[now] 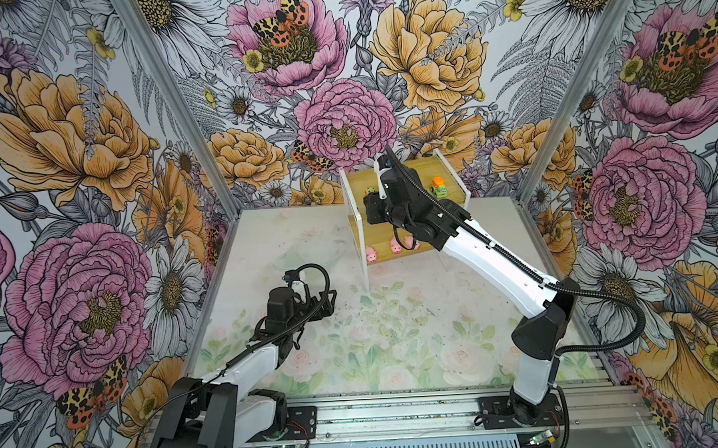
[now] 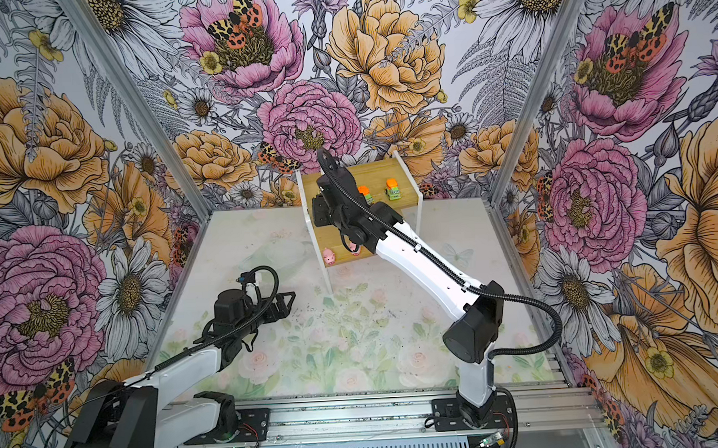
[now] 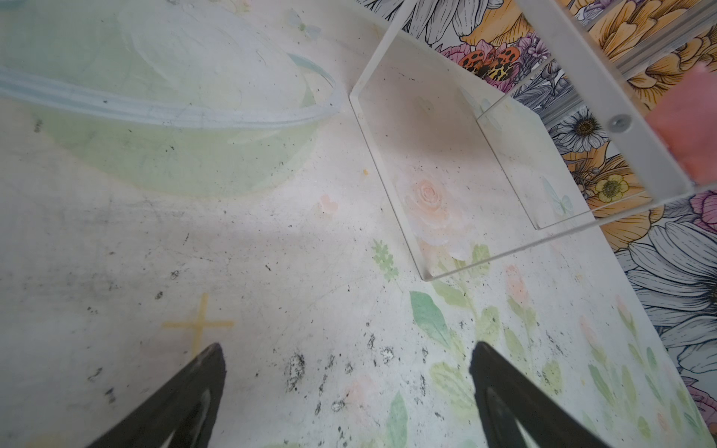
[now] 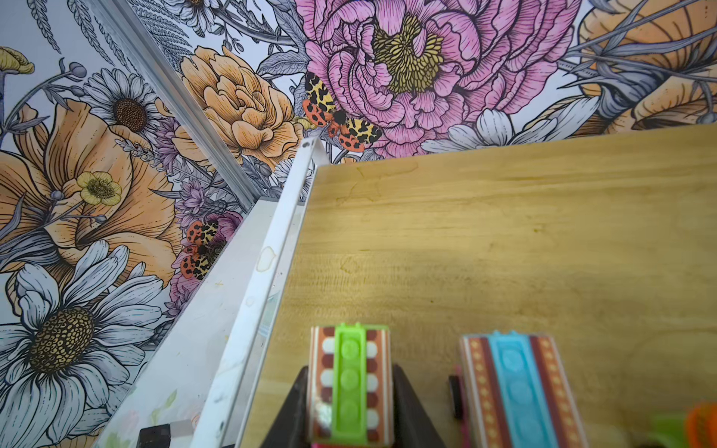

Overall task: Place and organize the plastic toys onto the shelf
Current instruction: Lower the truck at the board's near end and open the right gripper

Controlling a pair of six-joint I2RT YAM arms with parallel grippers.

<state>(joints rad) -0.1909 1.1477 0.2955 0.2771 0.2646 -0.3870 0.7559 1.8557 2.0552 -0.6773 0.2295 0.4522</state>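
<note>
The shelf (image 1: 421,172) (image 2: 371,172) stands at the back of the mat. My right gripper (image 4: 351,388) is shut on a pink car with a green-striped top (image 4: 351,368), at the left end of the upper board (image 4: 504,232). A second striped car with a blue strip (image 4: 516,388) stands right beside it. Two green-yellow cars with orange tops (image 2: 364,193) (image 2: 392,189) stand further right on that board. Pink pigs (image 1: 370,255) (image 1: 395,246) sit on the lower board, partly hidden by the right arm. My left gripper (image 1: 331,303) (image 3: 349,357) hangs open and empty over the mat.
A clear plastic bowl (image 1: 308,252) (image 3: 155,116) lies on the mat left of the shelf. The shelf's white side frame (image 4: 271,252) runs close beside the held car. Floral walls and aluminium posts (image 1: 177,104) enclose the flower-printed mat (image 1: 395,335).
</note>
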